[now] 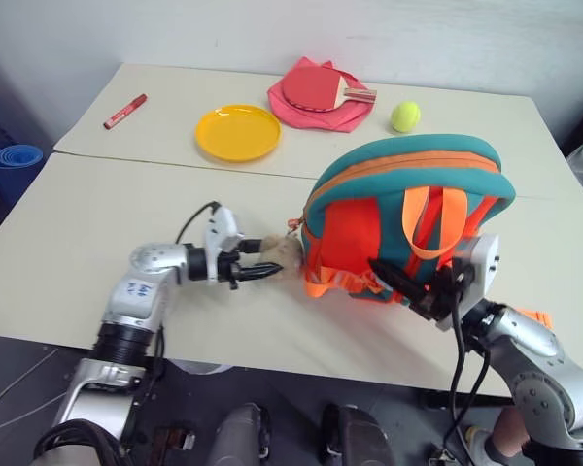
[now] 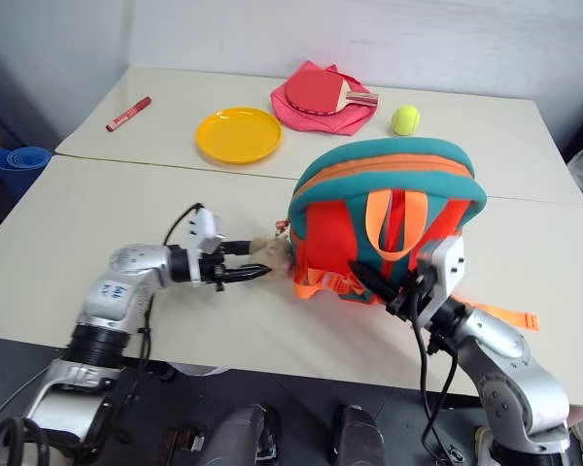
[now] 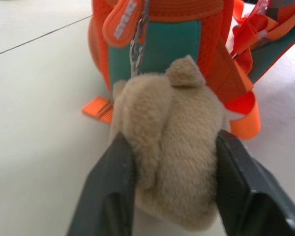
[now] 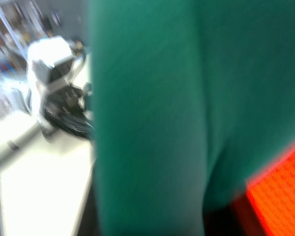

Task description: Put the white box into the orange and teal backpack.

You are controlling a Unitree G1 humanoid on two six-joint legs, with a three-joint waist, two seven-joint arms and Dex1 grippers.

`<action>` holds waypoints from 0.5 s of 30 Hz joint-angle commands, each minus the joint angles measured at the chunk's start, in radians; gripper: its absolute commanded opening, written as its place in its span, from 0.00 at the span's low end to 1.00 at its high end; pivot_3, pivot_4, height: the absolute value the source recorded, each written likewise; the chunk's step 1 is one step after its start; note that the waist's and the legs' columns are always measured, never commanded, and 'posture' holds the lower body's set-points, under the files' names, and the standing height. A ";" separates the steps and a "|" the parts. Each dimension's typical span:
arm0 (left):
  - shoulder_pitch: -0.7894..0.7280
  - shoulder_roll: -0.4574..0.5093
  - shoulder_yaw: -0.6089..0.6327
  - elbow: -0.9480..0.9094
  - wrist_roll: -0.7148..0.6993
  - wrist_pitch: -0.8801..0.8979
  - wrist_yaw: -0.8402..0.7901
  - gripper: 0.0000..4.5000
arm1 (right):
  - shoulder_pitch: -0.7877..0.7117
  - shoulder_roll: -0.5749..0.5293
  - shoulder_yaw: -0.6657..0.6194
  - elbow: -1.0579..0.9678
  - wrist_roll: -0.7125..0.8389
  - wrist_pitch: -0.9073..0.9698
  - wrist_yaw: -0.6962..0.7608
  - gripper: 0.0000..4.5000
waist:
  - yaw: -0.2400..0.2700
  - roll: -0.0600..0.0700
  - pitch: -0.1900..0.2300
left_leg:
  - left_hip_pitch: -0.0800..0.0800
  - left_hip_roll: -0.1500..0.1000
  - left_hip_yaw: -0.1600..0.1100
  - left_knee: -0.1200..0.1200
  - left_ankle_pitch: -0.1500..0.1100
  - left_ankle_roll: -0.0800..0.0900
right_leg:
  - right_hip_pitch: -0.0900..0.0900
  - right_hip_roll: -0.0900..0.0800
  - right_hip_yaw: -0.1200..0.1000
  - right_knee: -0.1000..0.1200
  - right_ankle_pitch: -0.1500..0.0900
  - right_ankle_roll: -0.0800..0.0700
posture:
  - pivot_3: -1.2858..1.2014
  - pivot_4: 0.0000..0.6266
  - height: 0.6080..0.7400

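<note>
- We see the right end effector at the near right of the worktop, its black fingers reaching into the orange straps at the near face of the backpack; we cannot tell how far apart they stand or whether they hold anything.
- We see the left end effector to the near left of the bag, pointing right; its fingers sit narrowly apart, one on each side of the tan plush animal that hangs by a small chain from the bag's left edge, and they touch its fur.
- The backpack stands upright in the middle right of the worktop, orange webbing loops hanging down its near side.
- We cannot see the white box anywhere on the worktop.
- Farther back lie a yellow plate and, to its left, a red marker.
- At the far side rest a paddle on a red-pink cloth, with a yellow-green ball to their right.
</note>
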 commanded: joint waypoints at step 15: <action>0.559 0.220 0.300 -0.353 -0.053 -0.243 -0.044 1.00 | 0.331 -0.227 -0.375 0.380 -0.256 -0.634 0.448 0.99 | 0.002 0.003 -0.001 | 0.009 0.001 0.001 -0.006 -0.005 -0.008 | 0.004 -0.010 0.003 -0.006 0.001 -0.003 | 0.52 0.24 1.00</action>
